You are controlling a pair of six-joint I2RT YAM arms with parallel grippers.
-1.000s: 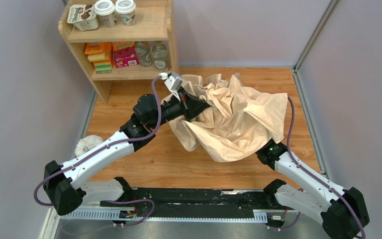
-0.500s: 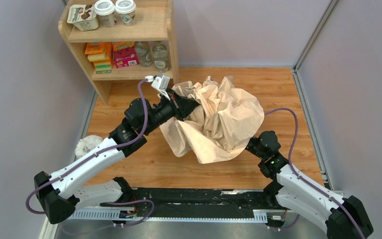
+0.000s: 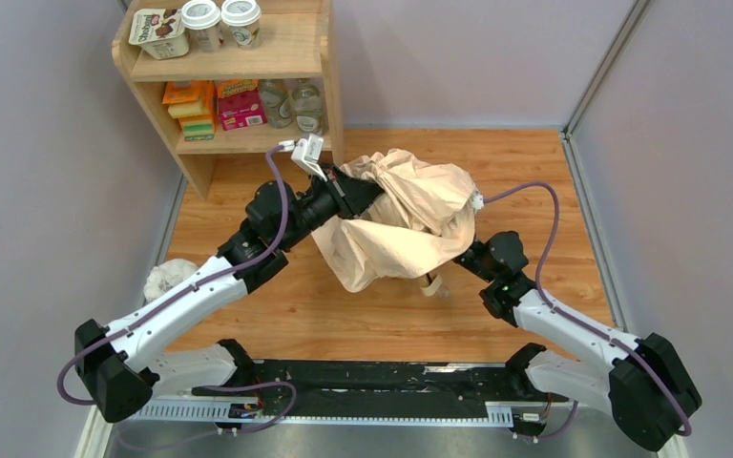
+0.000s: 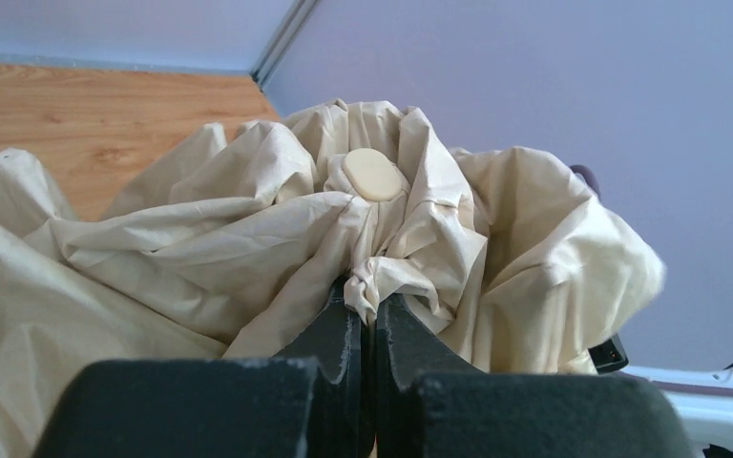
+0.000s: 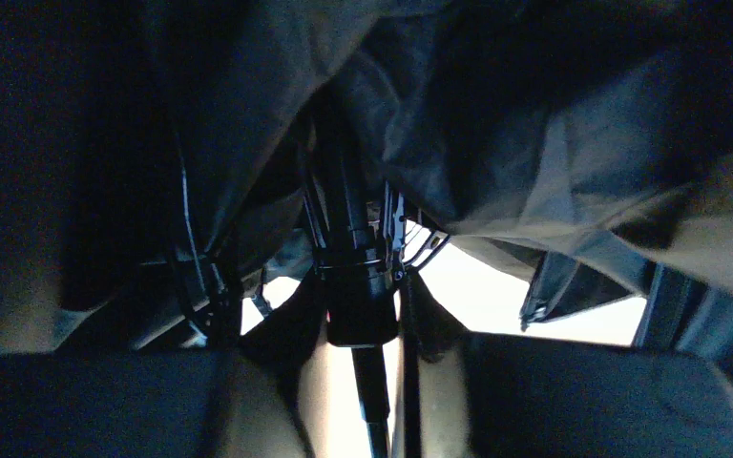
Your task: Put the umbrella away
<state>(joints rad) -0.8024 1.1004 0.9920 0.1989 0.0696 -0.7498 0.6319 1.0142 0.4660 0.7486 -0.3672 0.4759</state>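
— When you checked, how far along were we?
— My left pincer was clamped shut on the fabric of the umbrella, tip cap just beyond. My right pincer straddled the shaft; clamped or not, I couldn't tell. Canopy bunched, unwrapped, nothing stowed.

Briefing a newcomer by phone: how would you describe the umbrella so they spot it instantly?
Start at the wooden shelf, far left corner. Just right of it is the umbrella: a big crumpled beige fabric bundle, unlike the small white bag at left.
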